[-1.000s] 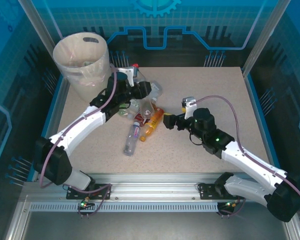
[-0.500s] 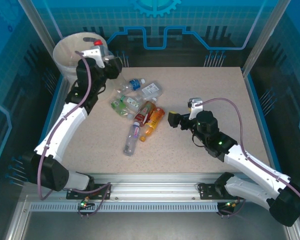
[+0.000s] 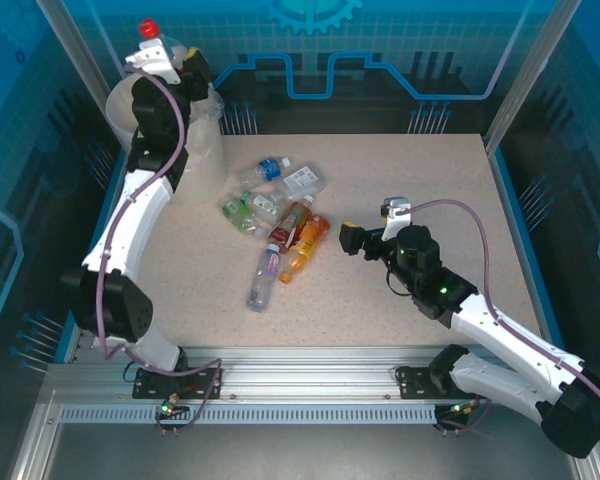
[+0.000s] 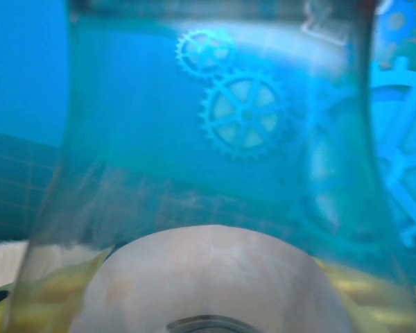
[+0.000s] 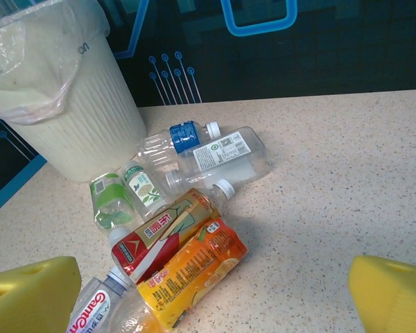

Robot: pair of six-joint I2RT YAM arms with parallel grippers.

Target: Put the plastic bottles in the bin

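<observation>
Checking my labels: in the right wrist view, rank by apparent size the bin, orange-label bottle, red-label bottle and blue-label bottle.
1. bin
2-3. orange-label bottle and red-label bottle: look alike, orange lies nearer, so unranked
4. blue-label bottle, though farther off

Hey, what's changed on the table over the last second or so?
The left gripper pulled away from the bottle pile, swung far left and rose over the bin, shut on a clear bottle. The right gripper, open, barely shifted; the pile lies as before.
</observation>
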